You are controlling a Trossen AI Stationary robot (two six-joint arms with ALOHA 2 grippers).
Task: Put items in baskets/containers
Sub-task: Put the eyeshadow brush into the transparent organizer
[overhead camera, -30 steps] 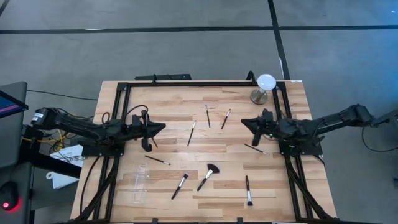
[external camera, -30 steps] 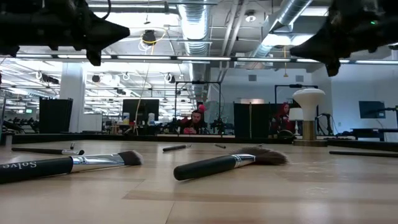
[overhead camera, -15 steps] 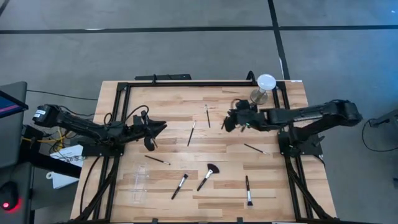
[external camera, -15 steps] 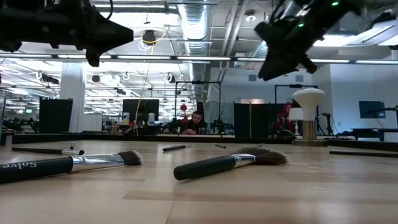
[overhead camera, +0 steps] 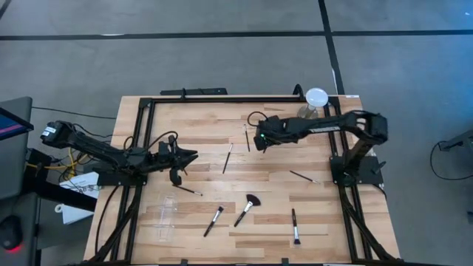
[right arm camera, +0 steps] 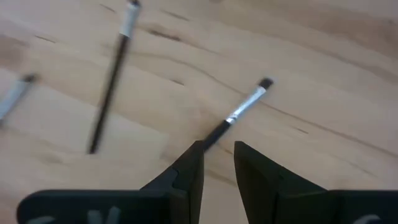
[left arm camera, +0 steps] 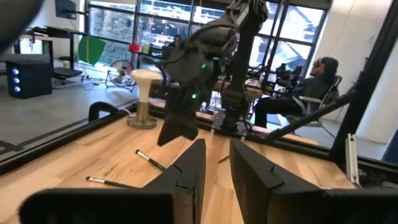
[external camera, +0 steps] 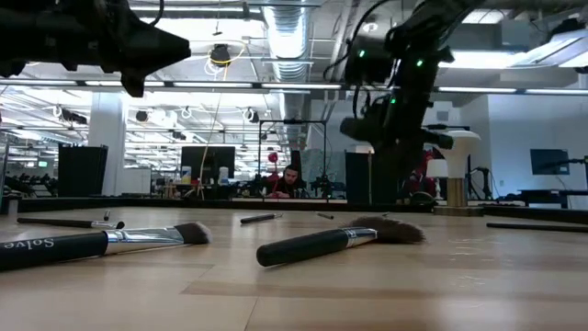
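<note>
Several slim dark-handled brushes lie flat on the wooden table, among them one (overhead camera: pixel 228 157) at the middle, a fan brush (overhead camera: pixel 247 210) and one (overhead camera: pixel 295 226) near the front. The clear tray (overhead camera: pixel 164 214) stands at the front left. My right gripper (overhead camera: pixel 259 142) hangs over the table's far middle and points steeply down. Its fingers (right arm camera: pixel 186 168) stand slightly open above the handle end of a silver-ferruled brush (right arm camera: pixel 239 112), clear of it. My left gripper (overhead camera: pixel 194 155) waits level at the left, its fingers (left arm camera: pixel 189 171) a little open with nothing between them.
A round white disc on a metal stand (overhead camera: pixel 315 100) sits at the far right corner, close behind my right arm. A second thin brush (right arm camera: pixel 112 87) lies beside the one under my right gripper. A black frame (overhead camera: pixel 222 98) borders the table.
My right gripper has swung from the table's right edge toward the far middle, sinking a lot and tipping from level to pointing steeply down. It now covers the brush that lay there. The brushes have stayed where they were.
</note>
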